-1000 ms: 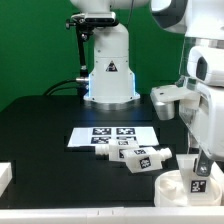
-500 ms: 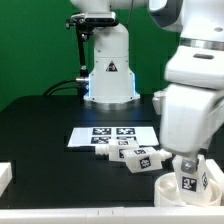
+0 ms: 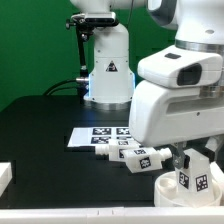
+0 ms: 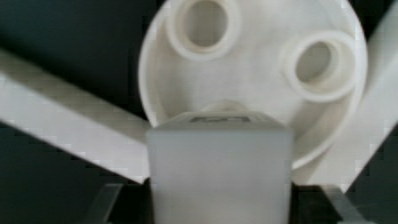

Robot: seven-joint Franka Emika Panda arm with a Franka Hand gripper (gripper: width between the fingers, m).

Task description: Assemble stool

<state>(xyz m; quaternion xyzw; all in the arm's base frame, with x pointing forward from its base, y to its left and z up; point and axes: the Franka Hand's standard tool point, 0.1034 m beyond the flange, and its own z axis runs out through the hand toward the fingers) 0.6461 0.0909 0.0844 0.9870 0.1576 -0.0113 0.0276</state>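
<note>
At the exterior view's left edge, a white block (image 3: 5, 176) sat at the table's near corner. The black table (image 3: 40, 125) beyond it lay bare back to the green backdrop (image 3: 35, 40), the widest free room in the scene. A cable (image 3: 62, 87) ran along the far edge toward the white base (image 3: 110, 75) at centre back.

In front of the base, the marker board (image 3: 92, 136) lay flat. Two loose legs (image 3: 112, 152) lay on their sides just in front of it, staggered side by side and touching or nearly so, tags facing up. A narrow strip of bare table separated them from the near edge.

Toward the exterior view's right, the arm (image 3: 185, 90) filled most of the picture and hid the table behind it. Beneath it the seat (image 3: 168, 188) rested on the table close to the near edge, just beside the nearer loose leg. An upright leg (image 3: 192, 178) stood in the seat, tags toward the camera.

In the wrist view the claw (image 4: 214, 200) was clamped on the upright leg, a dark finger (image 4: 121, 203) against each side. Past the leg the seat's round face showed two oval holes. Little free room was left around the seat on the exterior view's right.
</note>
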